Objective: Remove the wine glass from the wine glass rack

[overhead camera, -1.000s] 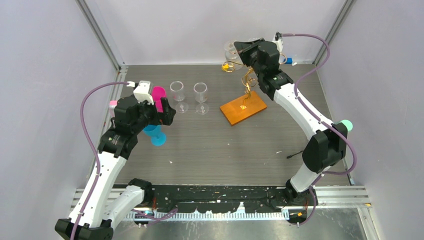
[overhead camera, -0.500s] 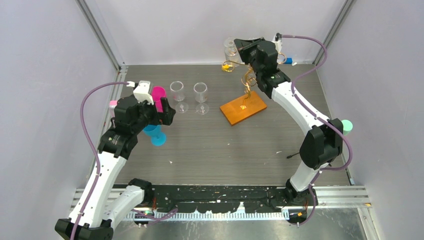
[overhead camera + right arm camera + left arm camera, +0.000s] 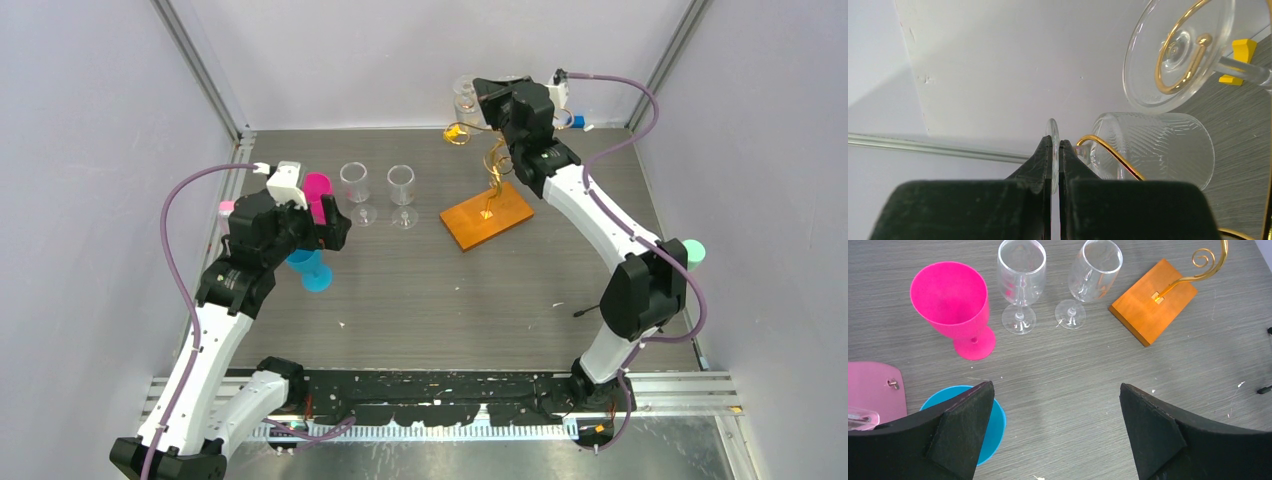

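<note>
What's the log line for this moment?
right claw: shut on wine glass foot | wine glass rack: gold arm at glass stem | left claw: open, empty

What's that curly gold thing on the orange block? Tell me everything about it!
That's the wine glass rack: a flat orange block, wood by its look, lying on the grey table, toward the back right. A thin gold wire stands up from a slot in its middle and branches into curly arms. A clear wine glass hangs on one curl, which shows through its round foot.
</note>
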`<state>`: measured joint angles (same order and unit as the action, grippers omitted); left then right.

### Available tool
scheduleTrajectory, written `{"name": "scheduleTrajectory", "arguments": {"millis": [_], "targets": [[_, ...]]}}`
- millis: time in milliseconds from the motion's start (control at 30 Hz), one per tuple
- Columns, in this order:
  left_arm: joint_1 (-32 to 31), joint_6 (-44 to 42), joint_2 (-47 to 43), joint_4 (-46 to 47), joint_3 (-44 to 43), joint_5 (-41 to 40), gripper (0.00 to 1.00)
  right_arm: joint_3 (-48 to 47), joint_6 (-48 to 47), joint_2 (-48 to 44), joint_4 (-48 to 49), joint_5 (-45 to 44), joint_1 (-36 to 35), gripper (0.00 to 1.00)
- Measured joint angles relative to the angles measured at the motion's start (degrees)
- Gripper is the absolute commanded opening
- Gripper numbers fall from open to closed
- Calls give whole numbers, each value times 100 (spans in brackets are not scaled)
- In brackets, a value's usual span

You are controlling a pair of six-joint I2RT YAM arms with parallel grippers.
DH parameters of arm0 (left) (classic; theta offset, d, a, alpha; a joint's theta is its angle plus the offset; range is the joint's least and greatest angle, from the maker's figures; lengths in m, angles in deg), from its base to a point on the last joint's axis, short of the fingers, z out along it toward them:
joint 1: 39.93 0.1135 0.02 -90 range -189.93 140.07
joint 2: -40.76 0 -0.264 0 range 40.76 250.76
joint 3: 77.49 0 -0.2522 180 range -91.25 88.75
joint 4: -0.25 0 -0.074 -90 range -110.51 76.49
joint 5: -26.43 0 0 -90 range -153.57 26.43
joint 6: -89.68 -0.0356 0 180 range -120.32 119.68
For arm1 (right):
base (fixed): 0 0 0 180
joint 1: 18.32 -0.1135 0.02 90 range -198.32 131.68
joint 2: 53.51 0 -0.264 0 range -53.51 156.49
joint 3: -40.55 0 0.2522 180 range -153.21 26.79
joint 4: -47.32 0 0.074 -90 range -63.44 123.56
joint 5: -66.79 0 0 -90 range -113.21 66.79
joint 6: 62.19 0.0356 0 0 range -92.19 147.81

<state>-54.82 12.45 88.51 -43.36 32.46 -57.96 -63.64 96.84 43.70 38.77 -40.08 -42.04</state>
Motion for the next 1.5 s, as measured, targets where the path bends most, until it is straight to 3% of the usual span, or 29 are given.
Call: {"name": "scheduleTrajectory", "arguments": {"millis": [500, 1500], "targets": [[0, 2, 0, -2, 0, 0, 100, 2, 42, -249, -754, -345, -22, 0], [-4, 2, 0, 0, 2, 0, 100, 74, 374, -750, -1609, 186, -107, 0]]}}
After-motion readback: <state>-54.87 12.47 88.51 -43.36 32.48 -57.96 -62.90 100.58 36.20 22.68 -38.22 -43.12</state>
